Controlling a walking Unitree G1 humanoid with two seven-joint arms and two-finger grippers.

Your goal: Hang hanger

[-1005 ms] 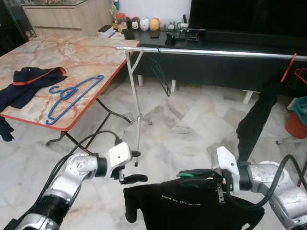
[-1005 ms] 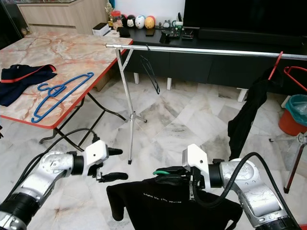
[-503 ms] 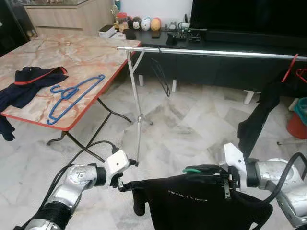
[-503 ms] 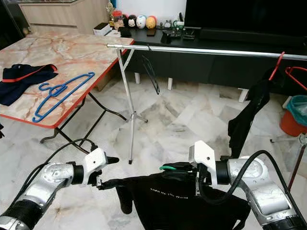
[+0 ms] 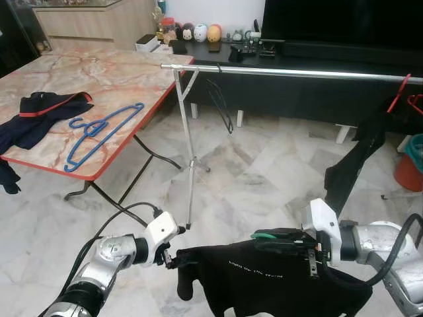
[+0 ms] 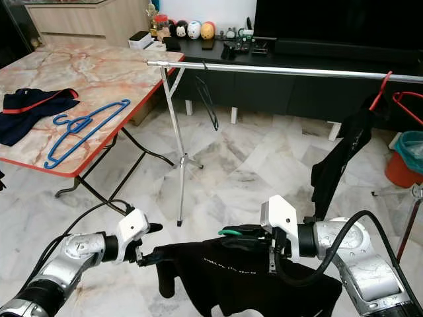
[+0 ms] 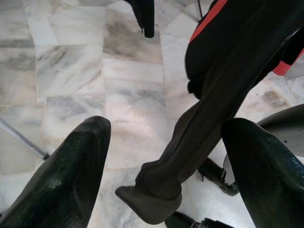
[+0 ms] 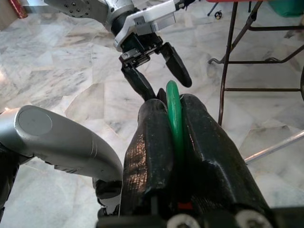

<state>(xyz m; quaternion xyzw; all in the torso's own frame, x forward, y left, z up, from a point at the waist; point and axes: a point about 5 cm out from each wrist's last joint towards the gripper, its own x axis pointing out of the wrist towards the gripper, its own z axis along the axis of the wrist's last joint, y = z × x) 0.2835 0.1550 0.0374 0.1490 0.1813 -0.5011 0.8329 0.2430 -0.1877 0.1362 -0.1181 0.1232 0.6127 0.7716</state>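
Note:
My right gripper [image 5: 266, 236] is shut on the green hook of a hanger [image 8: 174, 114]. A black T-shirt [image 5: 264, 281] with small white print hangs from it, low over the floor. My left gripper [image 5: 170, 257] is open at the shirt's left shoulder, and the sleeve [image 7: 190, 142] hangs between its two spread fingers [image 7: 71, 180]. A long silver rail [image 5: 297, 72] on a stand crosses the scene behind, well above both grippers. An empty black hanger [image 5: 221, 105] hangs near its left end.
A marble-topped table [image 5: 106, 72] on the left holds a blue hanger [image 5: 99, 132] and a dark garment [image 5: 39, 112]. A black garment [image 5: 357, 158] on a red hanger hangs at the rail's right end, beside a red bucket [image 5: 410, 168]. A TV cabinet stands behind the rail.
My left gripper has moved down at the shirt's left shoulder, now straddling the sleeve. The right gripper has held the hanger and shirt at about the same height.

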